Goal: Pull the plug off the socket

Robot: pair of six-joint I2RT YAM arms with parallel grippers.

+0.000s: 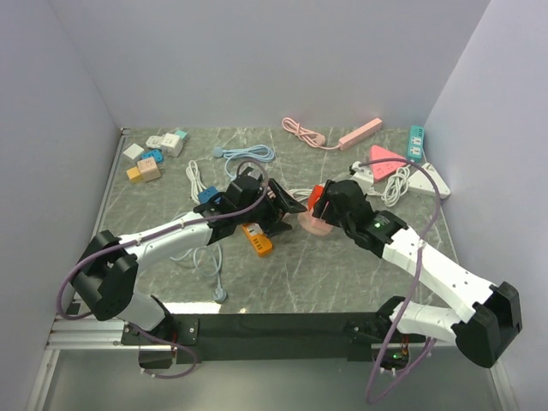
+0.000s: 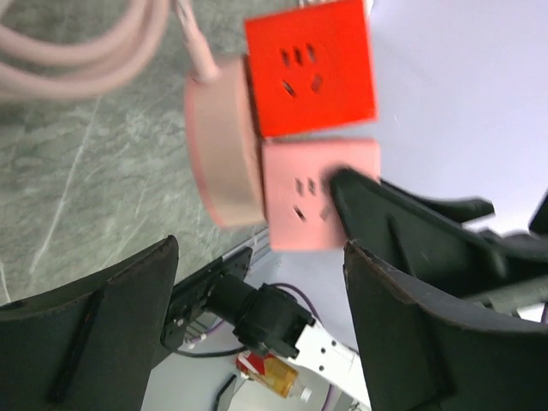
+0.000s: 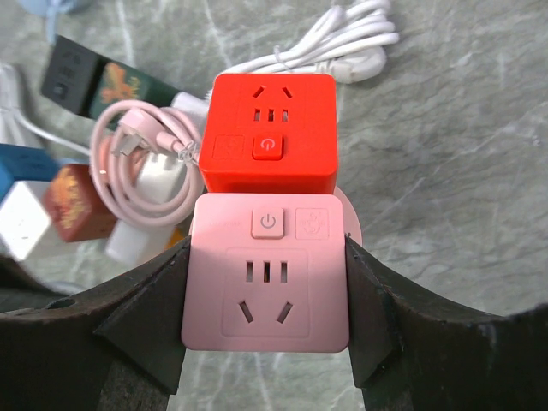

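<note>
a: where's the pink cube socket [image 3: 267, 282]?

b: squeezed between the black fingers of the right gripper [image 3: 267, 318], one pad on each side wall. it's clamped firmly and held above the table [image 3: 445, 154].

a: and the red cube socket [image 3: 270, 128]?

b: butted flat against the pink one's far side, outside those jaws.

a: left gripper [image 2: 259, 282]?

b: jaws spread wide, gripping nothing. both cubes sit just ahead of its fingertips, not between them.

a: surfaces?

b: smooth matte plastic, rounded corners, slotted outlet holes and a square power button on each. a round pink disc [image 2: 221, 141] sits against one side of the pair. a glossy pink cable [image 3: 145, 163] coils in the air above the veined grey-green stone top.
</note>
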